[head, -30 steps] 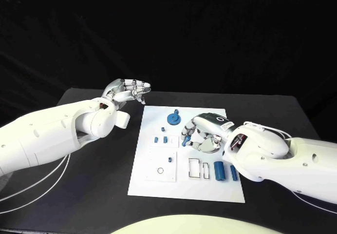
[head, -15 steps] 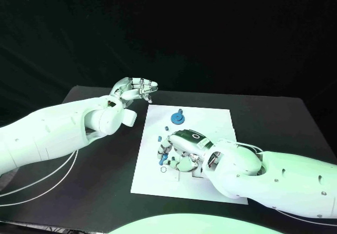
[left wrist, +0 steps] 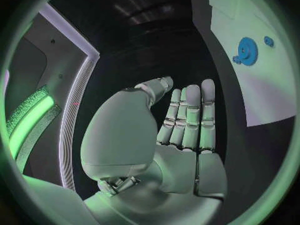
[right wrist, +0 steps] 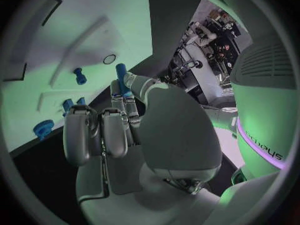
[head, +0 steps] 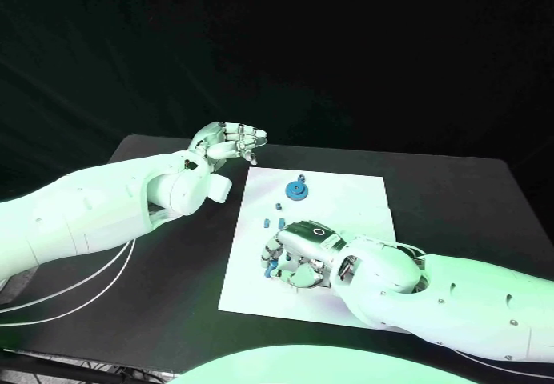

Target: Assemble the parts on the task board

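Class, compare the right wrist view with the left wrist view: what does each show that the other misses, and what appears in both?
Only the right wrist view: the right hand pinching a blue peg between thumb and fingers, near a small round hole in the board, with another small blue peg standing close by.

Only the left wrist view: the left hand, fingers straight and side by side, holding nothing, off the board's edge.

Both: the white task board and the blue gear on it, which sits near the circle's rim in the right wrist view.
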You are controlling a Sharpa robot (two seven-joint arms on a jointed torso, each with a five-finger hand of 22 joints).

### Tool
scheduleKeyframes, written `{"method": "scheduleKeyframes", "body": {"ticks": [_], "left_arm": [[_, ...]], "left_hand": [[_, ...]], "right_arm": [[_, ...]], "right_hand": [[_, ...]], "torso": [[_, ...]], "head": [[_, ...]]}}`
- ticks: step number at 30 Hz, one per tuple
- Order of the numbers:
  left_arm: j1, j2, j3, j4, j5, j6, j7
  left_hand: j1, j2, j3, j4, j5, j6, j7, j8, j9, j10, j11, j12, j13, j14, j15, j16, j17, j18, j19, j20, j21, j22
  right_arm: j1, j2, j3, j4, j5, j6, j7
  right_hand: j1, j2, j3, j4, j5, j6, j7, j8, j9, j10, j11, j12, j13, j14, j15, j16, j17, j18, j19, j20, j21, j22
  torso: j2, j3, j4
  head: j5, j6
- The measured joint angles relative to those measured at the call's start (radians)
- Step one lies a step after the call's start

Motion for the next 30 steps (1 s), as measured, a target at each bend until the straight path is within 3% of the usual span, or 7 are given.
{"method": "scheduleKeyframes", "body": {"ticks": [15,30], "left_arm": [[0.0,0.001,0.0,0.0,-0.003,0.002,-0.001],[0.0,-0.001,0.0,0.001,-0.005,0.003,-0.001]], "left_hand": [[0.0,0.0,0.0,0.0,0.0,0.0,0.0,0.0,0.0,0.0,0.0,0.0,0.0,0.0,0.0,0.0,0.0,0.0,0.0,0.0,0.0,0.0],[0.0,0.0,0.0,0.0,0.0,-0.007,0.0,0.0,0.001,-0.004,-0.004,0.005,0.0,0.0,0.0,0.004,-0.001,0.0,0.0,0.0,0.0,-0.001]], "right_arm": [[-0.004,0.004,-0.001,-0.013,-0.041,0.038,-0.026],[-0.009,0.011,-0.001,-0.015,-0.088,0.035,-0.071]], "right_hand": [[0.0,0.0,0.003,-0.005,0.004,-0.005,0.002,-0.002,0.004,0.0,0.0,0.0,0.0,0.0,0.0,0.0,-0.003,0.0,0.0,0.0,0.0,0.0],[-0.005,0.005,0.005,-0.008,0.004,-0.008,0.001,0.003,0.004,0.0,0.0,-0.005,0.004,0.0,0.0,0.0,-0.001,0.0,0.0,0.0,0.0,0.001]], "torso": [[-0.001,-0.0001,-0.0002],[0.0,0.0,0.0]], "head": [[0.001,-0.003],[0.0,-0.001]]}}
